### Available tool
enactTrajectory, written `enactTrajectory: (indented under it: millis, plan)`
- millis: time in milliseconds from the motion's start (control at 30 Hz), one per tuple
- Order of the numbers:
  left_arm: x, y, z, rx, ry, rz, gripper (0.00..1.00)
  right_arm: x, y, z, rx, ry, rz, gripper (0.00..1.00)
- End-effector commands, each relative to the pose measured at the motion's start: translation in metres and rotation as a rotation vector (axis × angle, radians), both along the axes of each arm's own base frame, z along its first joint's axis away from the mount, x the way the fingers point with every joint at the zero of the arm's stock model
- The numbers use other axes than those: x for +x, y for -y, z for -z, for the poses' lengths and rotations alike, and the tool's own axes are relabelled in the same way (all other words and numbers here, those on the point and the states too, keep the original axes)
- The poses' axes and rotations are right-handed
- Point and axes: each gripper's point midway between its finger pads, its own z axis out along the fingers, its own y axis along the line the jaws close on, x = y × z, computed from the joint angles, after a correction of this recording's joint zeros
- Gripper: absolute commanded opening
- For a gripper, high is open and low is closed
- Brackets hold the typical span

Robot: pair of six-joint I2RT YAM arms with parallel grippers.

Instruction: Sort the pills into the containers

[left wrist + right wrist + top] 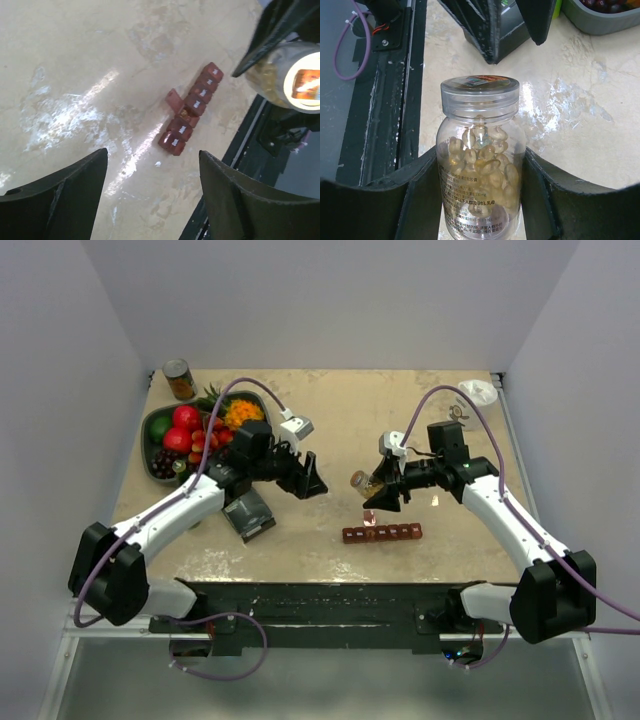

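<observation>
The dark red compartment strip (382, 533) lies near the table's front edge; it also shows in the left wrist view (192, 107), with one lid (174, 101) standing open. My right gripper (385, 490) is shut on the clear pill bottle (362, 482), held on its side just behind and above the strip. In the right wrist view the bottle (480, 165) sits between my right gripper's fingers (480, 160), capped by a clear lid (480, 87), with pale tan capsules (487, 165) inside. My left gripper (310, 480) hangs open and empty (152, 160) left of the bottle (295, 75).
A grey-green fruit bowl (158, 430) and a metal can (180, 380) stand at the back left. A dark grey box (248, 512) lies under the left arm. A white object (478, 392) sits at the back right. The black front rail (250, 145) runs just past the strip.
</observation>
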Motion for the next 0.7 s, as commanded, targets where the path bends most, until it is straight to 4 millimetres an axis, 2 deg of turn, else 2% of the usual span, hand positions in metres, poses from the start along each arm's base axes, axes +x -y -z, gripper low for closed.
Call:
enactTrajectory:
  millis: [0, 133, 233, 300, 333, 367, 400, 467, 667]
  plan:
    - [-0.021, 0.022, -0.061, -0.186, 0.13, 0.172, 0.79, 0.002, -0.005, -0.023, 0.039, 0.082, -0.029, 0.11]
    - [-0.031, 0.033, -0.101, -0.31, 0.155, 0.232, 0.8, 0.004, -0.004, -0.023, 0.038, 0.082, -0.027, 0.11]
    - [-0.033, 0.043, -0.115, -0.348, 0.129, 0.241, 0.82, 0.003, -0.005, -0.023, 0.038, 0.083, -0.029, 0.11]
    - [-0.034, 0.051, -0.113, -0.324, 0.094, 0.232, 0.82, 0.003, -0.005, -0.023, 0.037, 0.082, -0.028, 0.11]
    - [-0.03, 0.058, -0.118, -0.322, 0.097, 0.23, 0.82, 0.004, -0.004, -0.022, 0.037, 0.082, -0.026, 0.11]
    - [-0.036, 0.065, -0.113, -0.3, 0.066, 0.238, 0.82, 0.004, -0.004, -0.022, 0.036, 0.084, -0.027, 0.11]
    - [-0.031, 0.067, -0.116, -0.282, 0.061, 0.215, 0.82, 0.004, -0.004, -0.023, 0.037, 0.085, -0.027, 0.11]
    - [-0.028, 0.077, -0.107, -0.244, 0.04, 0.193, 0.82, 0.003, -0.004, -0.023, 0.036, 0.084, -0.027, 0.11]
    - [-0.023, 0.089, -0.102, -0.18, 0.033, 0.174, 0.78, 0.003, -0.004, -0.024, 0.037, 0.093, -0.026, 0.11]
